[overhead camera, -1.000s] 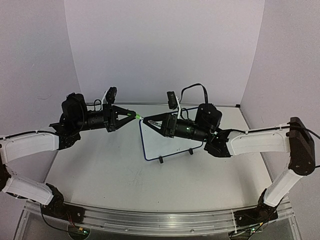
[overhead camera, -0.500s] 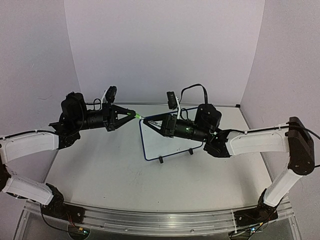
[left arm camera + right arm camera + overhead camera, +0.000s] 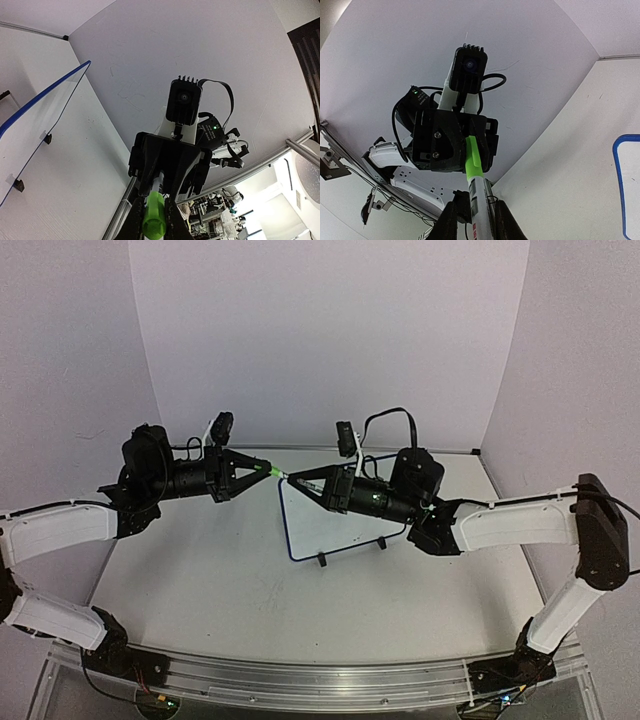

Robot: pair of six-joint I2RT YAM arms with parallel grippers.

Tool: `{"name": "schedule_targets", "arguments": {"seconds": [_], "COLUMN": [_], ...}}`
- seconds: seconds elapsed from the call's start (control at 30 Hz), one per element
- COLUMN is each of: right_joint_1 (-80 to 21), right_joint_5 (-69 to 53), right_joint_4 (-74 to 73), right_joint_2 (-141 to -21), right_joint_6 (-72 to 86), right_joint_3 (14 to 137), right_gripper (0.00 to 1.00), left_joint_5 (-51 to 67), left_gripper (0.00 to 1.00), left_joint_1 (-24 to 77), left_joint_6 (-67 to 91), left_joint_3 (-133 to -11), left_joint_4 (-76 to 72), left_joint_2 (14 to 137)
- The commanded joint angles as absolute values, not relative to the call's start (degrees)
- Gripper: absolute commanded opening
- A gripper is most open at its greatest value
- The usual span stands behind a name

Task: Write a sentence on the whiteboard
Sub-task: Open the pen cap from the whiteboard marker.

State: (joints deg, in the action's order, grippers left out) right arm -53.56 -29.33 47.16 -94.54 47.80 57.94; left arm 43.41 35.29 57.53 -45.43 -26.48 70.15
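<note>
A white marker with a green cap [image 3: 272, 471] hangs in the air between my two grippers, which point at each other above the table's far middle. My left gripper [image 3: 266, 470] is shut on the green cap [image 3: 154, 222]. My right gripper [image 3: 293, 483] is shut on the white barrel [image 3: 481, 215]. The whiteboard [image 3: 312, 535], white with a thin blue frame and two black feet, lies under the right gripper, which hides much of it. Its edge [image 3: 37, 102] and a corner [image 3: 620, 185] show in the wrist views. The sentence is out of view.
White walls [image 3: 320, 340] close in the table [image 3: 250, 600] at the back and both sides. A metal rail [image 3: 300, 675] with the arm bases runs along the near edge. The right arm's black cable [image 3: 385, 415] loops above the board.
The right gripper's jaws are still shut on the marker's barrel. Both arms and the marker have barely moved.
</note>
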Motion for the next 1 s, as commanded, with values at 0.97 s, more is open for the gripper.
{"name": "schedule_targets", "arguments": {"seconds": [0.97], "right_joint_1": [-54.4], "right_joint_5": [-19.38], "right_joint_4": [54.21], "right_joint_2": [-80.22], "right_joint_6": [46.14], "right_joint_3": [40.2], "right_gripper": [0.0], "left_joint_5": [32.79], "left_gripper": [0.0], "left_joint_1": [25.17], "left_joint_6": [60.56], "left_joint_3": [-43.72], "left_joint_4": [-24.56], "left_joint_2": [61.84]}}
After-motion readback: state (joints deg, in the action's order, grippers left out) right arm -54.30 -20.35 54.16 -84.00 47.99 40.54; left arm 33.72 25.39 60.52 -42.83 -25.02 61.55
